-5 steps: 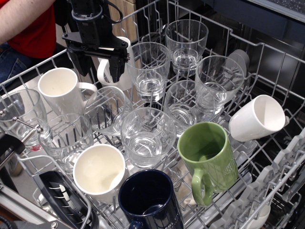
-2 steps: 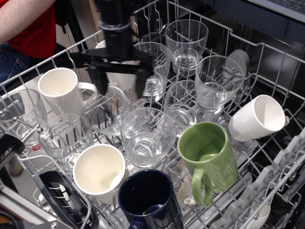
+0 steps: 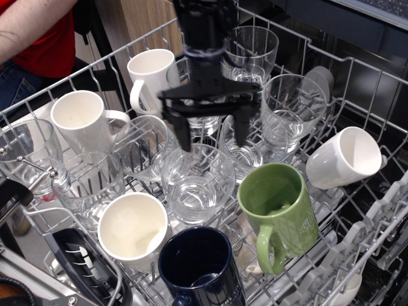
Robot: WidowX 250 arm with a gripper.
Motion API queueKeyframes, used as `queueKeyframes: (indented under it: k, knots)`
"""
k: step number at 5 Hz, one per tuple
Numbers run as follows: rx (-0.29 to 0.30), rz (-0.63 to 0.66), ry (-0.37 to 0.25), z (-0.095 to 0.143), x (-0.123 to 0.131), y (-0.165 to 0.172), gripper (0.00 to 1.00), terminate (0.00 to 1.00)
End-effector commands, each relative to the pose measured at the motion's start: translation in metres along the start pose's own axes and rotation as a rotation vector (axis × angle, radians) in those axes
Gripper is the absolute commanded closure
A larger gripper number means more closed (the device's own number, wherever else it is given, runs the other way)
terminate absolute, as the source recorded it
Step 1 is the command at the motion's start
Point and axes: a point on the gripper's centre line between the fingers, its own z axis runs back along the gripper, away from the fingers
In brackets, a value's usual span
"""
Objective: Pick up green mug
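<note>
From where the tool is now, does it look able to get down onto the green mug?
Probably yes. The tool hangs open above the glasses, up and left of the green mug, and nothing covers the mug's open mouth. The dark blue mug and a glass stand close, leaving little room.

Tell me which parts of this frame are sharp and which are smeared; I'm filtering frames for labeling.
In the observation.image view, the gripper and its arm are motion-blurred, jaws spread wide; the green mug, navy mug and glasses are crisp, with small highlights on the glass rims.
</note>
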Motion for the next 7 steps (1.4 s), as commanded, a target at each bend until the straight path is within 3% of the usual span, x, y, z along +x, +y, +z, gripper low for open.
queueKeyframes:
  k: [1,2,3,5,7]
  knots:
    - [-0.143,0.029,-0.066,-0.003,-0.009,-0.047,0.0,0.0]
    - [-0.176,-0.016,-0.094,-0.008,-0.015,-0.071,0.0,0.0]
    - [-0.173,-0.057,-0.15,-0.021,-0.004,-0.088,0.0,0.0]
    - [-0.098,-0.052,-0.216,-0.05,0.017,-0.103,0.0,0.0]
    - [-0.065,-0.033,-0.268,-0.08,0.012,-0.101,0.0,0.0]
